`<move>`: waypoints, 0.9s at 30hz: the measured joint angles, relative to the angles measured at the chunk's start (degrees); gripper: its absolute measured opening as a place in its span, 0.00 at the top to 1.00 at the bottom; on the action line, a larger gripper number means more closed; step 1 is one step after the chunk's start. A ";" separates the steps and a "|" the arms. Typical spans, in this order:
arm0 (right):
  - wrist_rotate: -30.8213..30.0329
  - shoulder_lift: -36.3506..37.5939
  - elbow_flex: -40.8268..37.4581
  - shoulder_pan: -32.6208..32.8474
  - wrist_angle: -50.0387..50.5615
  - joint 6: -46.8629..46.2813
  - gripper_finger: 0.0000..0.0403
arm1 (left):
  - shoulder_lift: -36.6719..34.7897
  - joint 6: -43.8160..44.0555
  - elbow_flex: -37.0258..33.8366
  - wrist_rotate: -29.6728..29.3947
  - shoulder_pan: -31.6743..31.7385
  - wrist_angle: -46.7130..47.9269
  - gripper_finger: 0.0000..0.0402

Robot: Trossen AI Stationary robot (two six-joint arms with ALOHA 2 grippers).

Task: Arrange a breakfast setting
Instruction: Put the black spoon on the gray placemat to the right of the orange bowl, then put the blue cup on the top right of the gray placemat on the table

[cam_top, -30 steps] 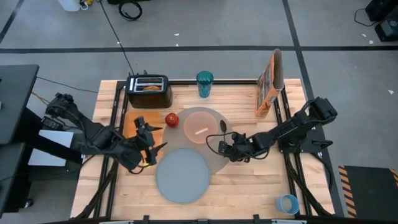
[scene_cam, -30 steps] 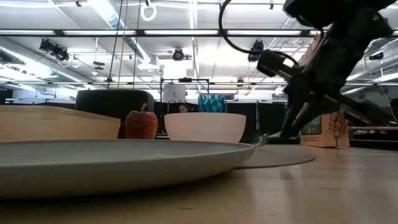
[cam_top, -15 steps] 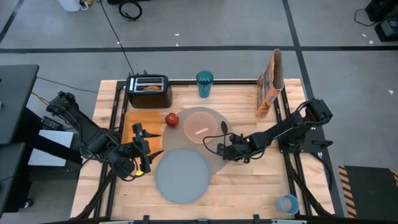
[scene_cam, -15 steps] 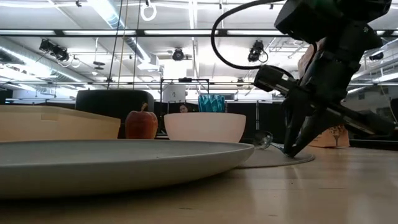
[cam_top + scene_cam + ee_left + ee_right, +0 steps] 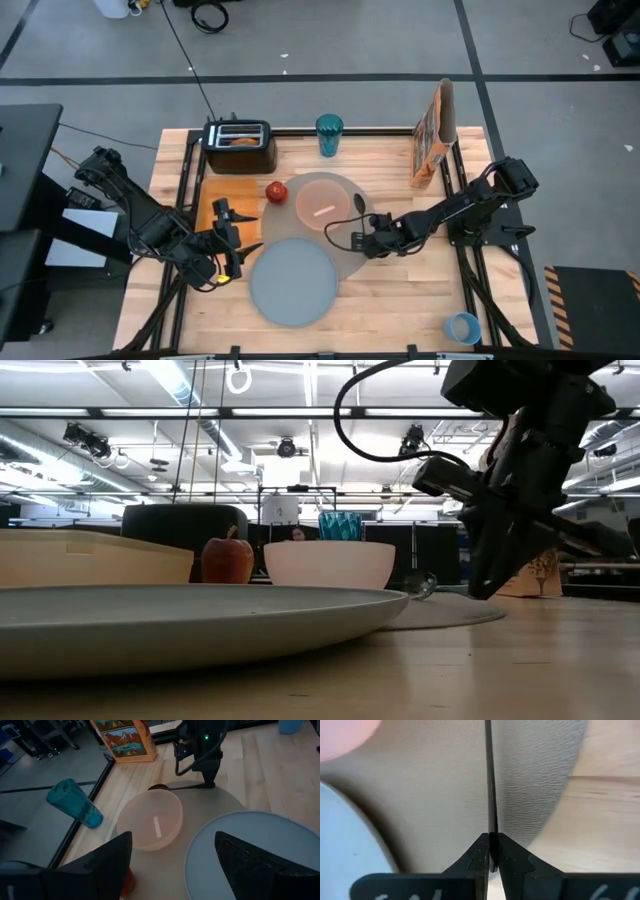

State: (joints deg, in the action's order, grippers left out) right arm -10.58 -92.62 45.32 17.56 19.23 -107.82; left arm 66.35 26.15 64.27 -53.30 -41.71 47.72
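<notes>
The pink bowl (image 5: 322, 203) stands on the large grey mat (image 5: 345, 255). The metal spoon (image 5: 359, 208) lies beside the bowl, over the mat. The grey plate (image 5: 293, 280) overlaps the mat's near left edge. The red apple (image 5: 276, 191) sits left of the bowl. My right gripper (image 5: 358, 238) is shut on the spoon's handle. My left gripper (image 5: 234, 240) is open and empty, left of the plate. The orange cereal box (image 5: 435, 135) stands at the far right. The light-blue cup (image 5: 462, 327) is at the near right corner. The bagel (image 5: 240, 141) sits in the toaster. My right gripper pinches the spoon's handle (image 5: 491, 827) near its free end between its two fingertips (image 5: 481, 854). The fingers slant down from the table's right and lie in line with the handle. The spoon's bowl end (image 5: 424, 582) shows tipped up just above the mat; I cannot tell whether it touches.
A black toaster (image 5: 240, 146) and a tall teal tumbler (image 5: 329, 134) stand at the far edge. An orange board (image 5: 213, 205) lies at the left, under my left arm. Bare wood shows on the near right of the table.
My right gripper has stayed shut on the spoon's handle and has hardly changed place. My left gripper has drawn back toward the table's near left.
</notes>
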 joint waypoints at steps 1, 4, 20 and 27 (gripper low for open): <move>0.02 0.00 0.26 0.00 0.73 0.03 0.90 | 0.00 0.00 0.00 0.00 0.00 0.00 0.28; 0.04 0.00 0.39 -0.02 0.53 0.03 0.90 | 0.00 0.00 0.00 0.00 0.00 0.00 0.28; 2.17 0.00 0.39 -0.02 4.08 1.61 0.72 | 0.00 -0.84 0.00 -0.20 0.00 0.22 0.28; 2.40 0.98 0.44 -0.13 5.04 4.97 0.72 | 0.02 -2.44 0.00 -0.63 0.80 0.18 0.28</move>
State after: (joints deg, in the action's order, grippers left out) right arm -8.19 -91.64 45.76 17.43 24.28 -102.85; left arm 66.37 23.71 64.27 -53.93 -40.92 47.90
